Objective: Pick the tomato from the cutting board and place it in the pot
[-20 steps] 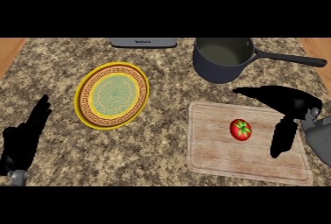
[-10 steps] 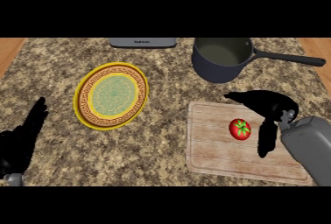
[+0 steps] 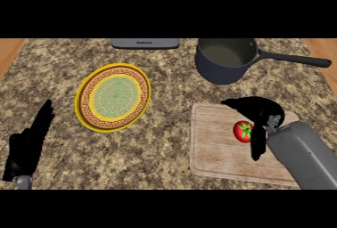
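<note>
Granite counter (image 3: 171, 89): right hand (image 3: 262, 112) arches unclenched over tomato (image 3: 243, 131); left hand (image 3: 30, 142) rests flat.

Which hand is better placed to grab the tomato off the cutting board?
The right hand. It is over the cutting board, open, fingers and thumb on either side of the tomato. The left hand rests open near the counter's left edge, left of the plate.

I see the tomato (image 3: 243, 131) on the cutting board (image 3: 217, 151), right of the plate (image 3: 114, 97). Pot (image 3: 226, 60) sits behind the board; my right hand (image 3: 260, 113) beside the tomato.
</note>
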You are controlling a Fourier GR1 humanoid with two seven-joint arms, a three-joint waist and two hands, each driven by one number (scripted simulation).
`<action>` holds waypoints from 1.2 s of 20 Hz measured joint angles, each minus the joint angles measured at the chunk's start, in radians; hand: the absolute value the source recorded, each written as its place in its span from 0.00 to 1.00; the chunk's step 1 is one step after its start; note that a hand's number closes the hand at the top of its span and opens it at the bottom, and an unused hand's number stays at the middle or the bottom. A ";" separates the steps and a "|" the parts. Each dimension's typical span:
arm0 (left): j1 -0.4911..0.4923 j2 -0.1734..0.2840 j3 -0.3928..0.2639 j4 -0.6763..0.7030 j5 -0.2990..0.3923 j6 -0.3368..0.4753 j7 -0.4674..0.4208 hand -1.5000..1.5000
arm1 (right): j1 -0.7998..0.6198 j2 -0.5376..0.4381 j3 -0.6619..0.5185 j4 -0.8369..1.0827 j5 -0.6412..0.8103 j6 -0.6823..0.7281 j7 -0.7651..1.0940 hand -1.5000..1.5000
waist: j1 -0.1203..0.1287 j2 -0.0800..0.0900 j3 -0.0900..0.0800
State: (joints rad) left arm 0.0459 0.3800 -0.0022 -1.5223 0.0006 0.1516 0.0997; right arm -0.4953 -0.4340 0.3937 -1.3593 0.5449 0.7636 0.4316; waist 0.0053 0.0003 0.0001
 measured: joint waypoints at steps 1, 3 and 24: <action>-0.003 0.001 0.011 0.004 0.001 -0.012 -0.001 0.50 | 0.001 0.010 -0.003 0.008 0.019 0.001 -0.007 0.00 | 0.000 0.000 0.000; -0.015 -0.008 0.018 0.002 -0.013 -0.017 0.016 0.50 | 0.007 0.022 -0.015 0.010 0.048 0.007 -0.012 0.00 | -0.001 0.000 0.000; -0.006 -0.073 0.097 -0.023 -0.077 -0.093 0.020 0.50 | -0.017 0.083 -0.060 0.198 0.317 -0.083 -0.308 1.00 | 0.000 -0.005 -0.004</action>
State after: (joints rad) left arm 0.0398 0.3069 0.0950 -1.5452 -0.0767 0.0587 0.1201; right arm -0.5118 -0.3509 0.3340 -1.1610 0.8616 0.6807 0.1233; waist 0.0052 -0.0046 -0.0037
